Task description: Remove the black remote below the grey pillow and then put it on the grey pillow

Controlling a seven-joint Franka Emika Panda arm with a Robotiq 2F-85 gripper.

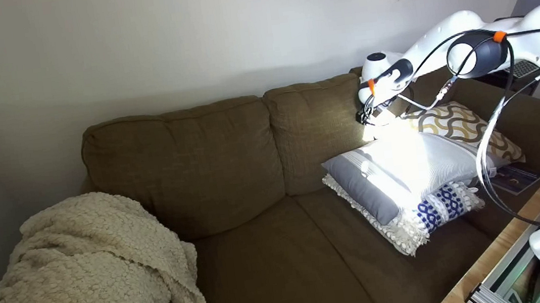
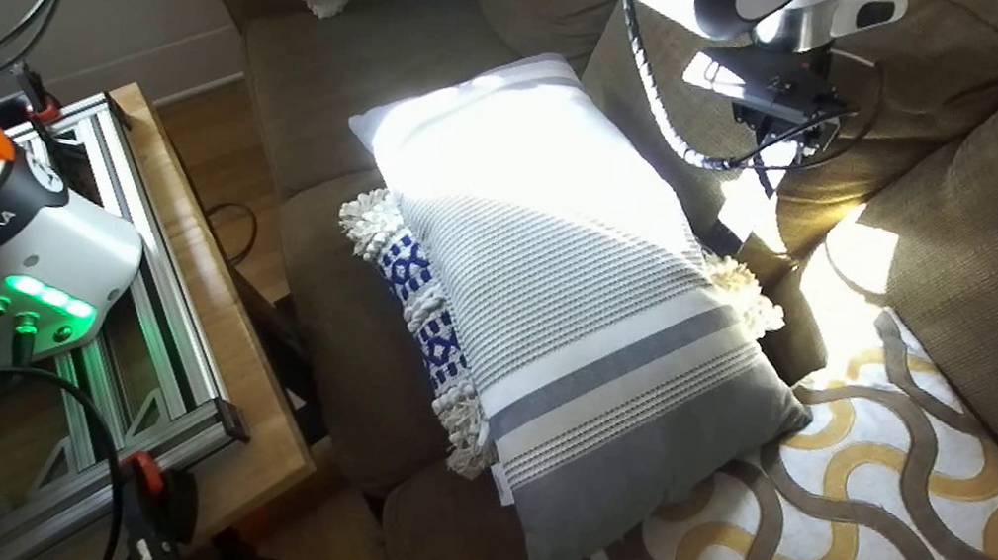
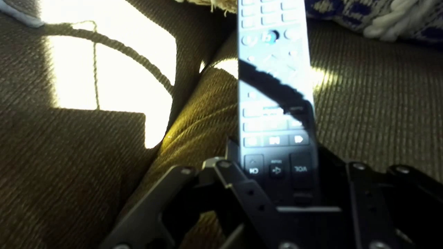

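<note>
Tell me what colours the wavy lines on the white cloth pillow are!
Brown and mustard yellow. The white cloth pillow shows best in an exterior view.

Pillows: three — the grey pillow (image 2: 571, 301), a wavy-patterned pillow (image 2: 848, 541) beside it and a fringed pillow (image 2: 440, 349) beneath it
Black remote (image 3: 276, 129): one, near the grey pillow
End effector (image 3: 277, 152): one
Blanket (image 1: 96, 273): one, well apart from the grey pillow
Sofa (image 1: 268, 268): one
Robot arm (image 1: 490, 56): one
Flat printed item (image 1: 516, 179): one
</note>
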